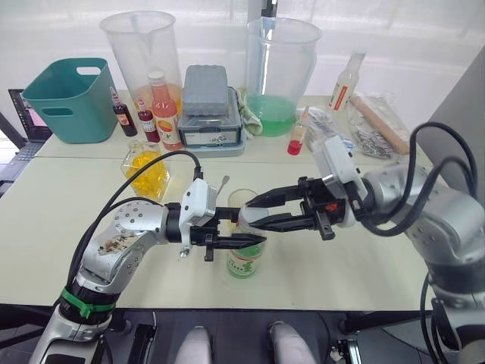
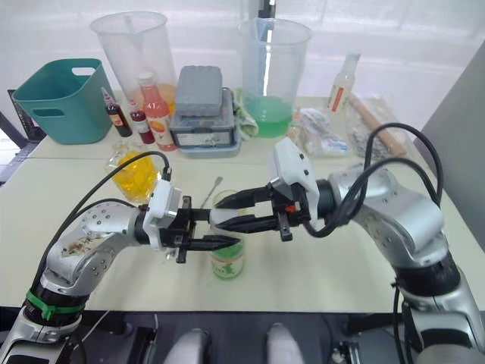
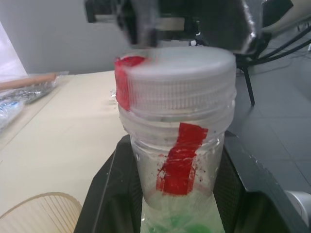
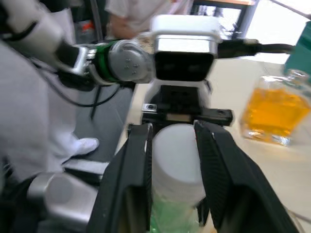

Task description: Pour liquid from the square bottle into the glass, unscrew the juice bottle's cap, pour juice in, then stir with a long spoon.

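Observation:
The juice bottle [image 1: 245, 262], with its green-and-white label, stands upright near the table's front edge. My left gripper [image 1: 254, 240] is shut on its neck [image 3: 177, 160], just under the white cap [image 3: 175, 77] with its red mark. My right gripper [image 4: 175, 160] reaches in from the right and is shut on the cap [image 4: 177, 158], one finger on each side. The glass [image 1: 244, 200] stands just behind the bottle. The square bottle [image 1: 148, 171], holding yellow-orange liquid, sits at the back left. The long spoon [image 2: 214, 188] lies on the table beside the glass.
A teal basket [image 1: 68, 98] stands at the far left. Two large clear pitchers [image 1: 140, 53] [image 1: 280, 68], an orange-red bottle [image 1: 164, 110], small dark bottles [image 1: 121, 112] and a grey box [image 1: 208, 106] line the back. Plastic bags [image 1: 371, 121] lie at the back right.

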`<state>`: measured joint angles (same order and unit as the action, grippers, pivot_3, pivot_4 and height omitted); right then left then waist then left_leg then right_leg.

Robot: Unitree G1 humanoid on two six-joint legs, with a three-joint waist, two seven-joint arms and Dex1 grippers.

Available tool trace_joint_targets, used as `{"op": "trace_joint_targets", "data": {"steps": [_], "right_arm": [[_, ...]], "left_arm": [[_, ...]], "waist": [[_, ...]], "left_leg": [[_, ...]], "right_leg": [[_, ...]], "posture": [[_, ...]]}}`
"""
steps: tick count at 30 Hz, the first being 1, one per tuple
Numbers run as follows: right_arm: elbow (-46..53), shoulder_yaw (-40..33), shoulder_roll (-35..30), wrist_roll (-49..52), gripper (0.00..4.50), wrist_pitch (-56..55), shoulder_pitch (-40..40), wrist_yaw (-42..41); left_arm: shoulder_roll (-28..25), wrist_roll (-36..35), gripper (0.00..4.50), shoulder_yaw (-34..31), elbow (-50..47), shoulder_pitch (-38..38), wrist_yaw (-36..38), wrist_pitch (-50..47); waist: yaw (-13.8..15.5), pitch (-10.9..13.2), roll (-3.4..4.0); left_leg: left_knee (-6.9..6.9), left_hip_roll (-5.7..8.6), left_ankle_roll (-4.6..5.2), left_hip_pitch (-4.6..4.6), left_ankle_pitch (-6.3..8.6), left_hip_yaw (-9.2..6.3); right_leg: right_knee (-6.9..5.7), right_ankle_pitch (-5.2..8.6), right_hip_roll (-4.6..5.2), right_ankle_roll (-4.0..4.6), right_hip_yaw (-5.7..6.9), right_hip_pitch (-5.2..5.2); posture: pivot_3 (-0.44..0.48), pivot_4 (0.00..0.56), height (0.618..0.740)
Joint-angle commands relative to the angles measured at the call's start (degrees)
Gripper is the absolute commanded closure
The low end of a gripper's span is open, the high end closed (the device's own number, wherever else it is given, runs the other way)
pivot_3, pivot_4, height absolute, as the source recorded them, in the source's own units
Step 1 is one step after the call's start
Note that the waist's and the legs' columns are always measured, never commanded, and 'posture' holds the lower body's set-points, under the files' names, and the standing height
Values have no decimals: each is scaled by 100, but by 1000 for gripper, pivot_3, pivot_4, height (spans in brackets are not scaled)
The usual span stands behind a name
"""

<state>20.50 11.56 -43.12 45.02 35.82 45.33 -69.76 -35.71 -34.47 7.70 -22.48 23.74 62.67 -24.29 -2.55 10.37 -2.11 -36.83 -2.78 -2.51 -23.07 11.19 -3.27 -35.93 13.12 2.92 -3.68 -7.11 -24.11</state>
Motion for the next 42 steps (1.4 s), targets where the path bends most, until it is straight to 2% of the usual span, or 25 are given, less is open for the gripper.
{"op": "trace_joint_targets", "data": {"steps": [1, 5, 9, 13, 17, 18, 22, 25, 29, 34, 42], "right_arm": [[-1078, 573, 164, -606, 2878, -502, 574, -1320], [-2031, 766, 584, -997, 2878, -962, 1158, -2031], [-2165, 570, 734, -694, 2878, -527, 1449, -2251], [-1833, 224, 597, -198, 1728, 242, 1441, -2121], [-1222, -432, 487, 407, 333, 1014, 1183, -1310], [-1055, -673, 538, 534, 17, 1153, 1042, -890], [86, -1196, 643, 516, 17, 1436, 138, 712], [1017, -1499, 985, 808, 17, 1650, -655, 1992], [1974, -1671, 1163, 912, 17, 1747, -1490, 3093], [2226, -1622, 1146, 675, 17, 1504, -1583, 3649], [2458, -1480, 780, 923, 17, 1680, -1668, 3787]], "left_arm": [[-56, 297, 3029, 2, -54, -153, -308, -67], [-114, 282, 3029, -55, -237, -298, -431, -109], [-173, 279, 3029, -141, -378, -471, -536, -133], [-172, 282, 3029, -136, -424, -540, -562, -129], [-136, 301, 3029, -65, -347, -503, -507, -59], [-119, 309, 3029, -42, -301, -474, -482, -32], [-69, 286, 3029, 44, -147, -370, -391, 40], [-34, 272, 3029, 136, -6, -260, -231, 95], [-10, 295, 3029, 257, 223, -69, 26, 195], [54, 333, 3029, 339, 544, 217, 208, 289], [121, 347, 3029, 375, 656, 368, 305, 266]], "waist": [[1, 0, 0], [9, -1, 1], [2, 0, 1], [4, 0, 2], [10, 1, 3], [9, 0, 2], [38, 0, 1], [35, -1, 1], [46, -1, 3], [35, -2, 3], [45, -2, 2]], "left_leg": [[0, 0, 0, -1, 0, -1], [0, 0, 0, 1, 0, -1], [0, 0, 0, 0, 0, -2], [0, 0, 0, -3, 0, -3], [2, 0, 0, -10, 0, -6], [2, 0, 0, -10, 1, -6], [3, 1, 0, -10, 0, -7], [3, 2, 0, -11, 0, -6], [3, 4, 0, -13, 0, -7], [2, 3, -1, -9, -1, -5], [2, 4, -1, -14, 0, -6]], "right_leg": [[-1, -1, 0, -2, 1, 0], [-3, -15, 0, -25, 1, 3], [-10, -18, 0, -30, 1, -2], [-13, -19, 0, -30, 1, -6], [-15, -20, -1, -30, 3, -13], [-14, -20, -1, -30, 3, -13], [-11, -19, -1, -30, 4, -10], [-10, -18, -1, -31, 2, -11], [-8, -18, 0, -31, 0, -9], [-2, 0, 0, 0, 0, -7], [1, 0, 1, 0, -1, -5]], "posture": [[0, 150, 739], [0, 150, 739], [0, 150, 739], [0, 150, 739], [0, 150, 739], [0, 150, 739], [0, 150, 739], [0, 150, 739], [0, 150, 739], [0, 150, 739], [0, 150, 739]]}}
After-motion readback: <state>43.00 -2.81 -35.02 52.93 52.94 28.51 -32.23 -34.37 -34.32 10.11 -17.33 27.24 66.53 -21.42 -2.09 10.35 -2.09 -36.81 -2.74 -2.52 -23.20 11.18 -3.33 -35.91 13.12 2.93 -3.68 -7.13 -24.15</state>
